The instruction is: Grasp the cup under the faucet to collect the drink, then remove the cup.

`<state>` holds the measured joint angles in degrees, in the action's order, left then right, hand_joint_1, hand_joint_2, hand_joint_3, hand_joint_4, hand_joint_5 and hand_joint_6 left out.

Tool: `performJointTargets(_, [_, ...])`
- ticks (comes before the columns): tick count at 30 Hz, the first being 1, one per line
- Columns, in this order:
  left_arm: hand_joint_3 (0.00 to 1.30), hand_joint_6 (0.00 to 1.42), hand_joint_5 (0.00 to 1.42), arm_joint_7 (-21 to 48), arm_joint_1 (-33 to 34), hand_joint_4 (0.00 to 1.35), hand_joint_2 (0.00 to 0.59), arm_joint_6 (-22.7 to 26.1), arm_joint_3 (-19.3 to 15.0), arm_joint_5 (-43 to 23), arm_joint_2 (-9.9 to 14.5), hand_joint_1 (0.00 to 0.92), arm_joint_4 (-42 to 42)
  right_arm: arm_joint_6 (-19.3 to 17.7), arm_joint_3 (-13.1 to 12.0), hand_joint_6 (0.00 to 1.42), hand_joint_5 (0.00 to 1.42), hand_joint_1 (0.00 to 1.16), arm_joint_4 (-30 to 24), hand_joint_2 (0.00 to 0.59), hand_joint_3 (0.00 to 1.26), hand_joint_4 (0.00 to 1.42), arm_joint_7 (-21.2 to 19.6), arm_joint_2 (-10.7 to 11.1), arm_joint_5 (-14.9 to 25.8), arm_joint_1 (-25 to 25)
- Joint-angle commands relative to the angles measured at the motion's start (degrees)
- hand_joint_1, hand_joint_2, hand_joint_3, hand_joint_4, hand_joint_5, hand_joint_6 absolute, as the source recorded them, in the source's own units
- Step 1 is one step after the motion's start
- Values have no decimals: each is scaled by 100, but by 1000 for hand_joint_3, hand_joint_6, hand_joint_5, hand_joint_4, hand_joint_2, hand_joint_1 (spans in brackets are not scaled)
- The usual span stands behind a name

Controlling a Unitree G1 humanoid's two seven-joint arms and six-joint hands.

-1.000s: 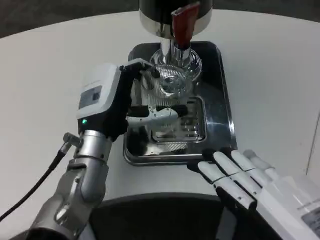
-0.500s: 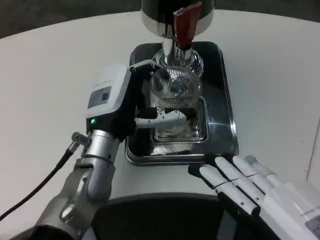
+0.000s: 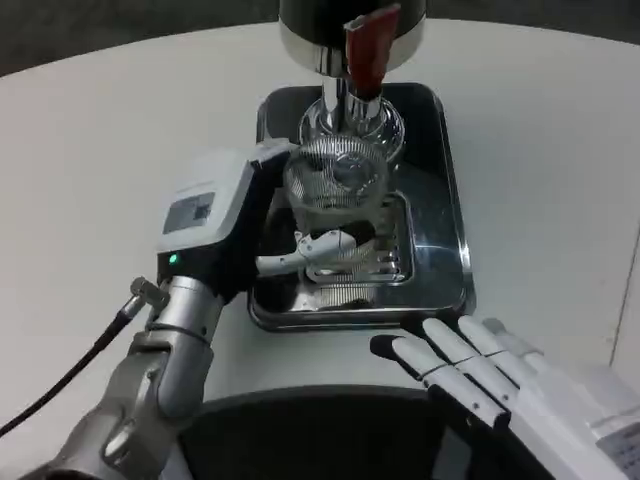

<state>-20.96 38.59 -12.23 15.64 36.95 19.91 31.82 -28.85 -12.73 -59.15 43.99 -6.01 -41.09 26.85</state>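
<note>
A clear ribbed glass cup (image 3: pixel 336 184) stands upright over the steel drip tray (image 3: pixel 445 235), just in front of the dispenser's faucet (image 3: pixel 352 100) with its red lever (image 3: pixel 369 45). My left hand (image 3: pixel 235 225) is opening at the cup's left side, fingers about half spread. My right hand (image 3: pixel 470 372) hangs in the air in front of the tray's near right corner, fingers spread, holding nothing.
The dark dispenser body (image 3: pixel 350 25) stands at the back of the tray. A slotted grate (image 3: pixel 370 262) lies in the tray's middle. A black cable (image 3: pixel 70 370) runs from my left wrist. White table (image 3: pixel 550 160) stretches to both sides.
My left hand has opened about halfway. The right hand has barely shifted.
</note>
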Motion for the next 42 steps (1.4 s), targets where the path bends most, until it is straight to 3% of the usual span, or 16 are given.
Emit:
performJointTargets(1, [356, 556, 325, 260, -97, 137, 72, 59, 71, 41, 74, 259, -112, 94, 63, 48, 0, 422, -85, 493, 103, 22, 20, -529, -11, -228])
performJointTargets(14, [298, 493, 278, 402, -20, 87, 77, 39, 58, 3, 10, 245, -582, 219, 9, 48, 0, 425, -85, 493, 105, 30, -29, -407, 37, -228])
performJointTargets(27, [311, 464, 283, 530, -325, 86, 81, 214, -314, -66, 265, 234, -1405, 407, 122, 48, 2, 426, -85, 493, 112, 32, -33, -337, -35, -305])
performJointTargets(33, [320, 455, 287, 730, -847, 96, 78, 226, -711, -257, 417, 227, -2227, 576, 190, 48, 2, 427, -85, 493, 114, 32, -63, -272, -102, -416])
performJointTargets(42, [341, 468, 307, 1285, -1914, 170, 71, 18, -1611, -1027, 656, 153, -3930, 1218, 282, 61, 11, 427, -85, 493, 124, 39, -113, 205, -230, -696])
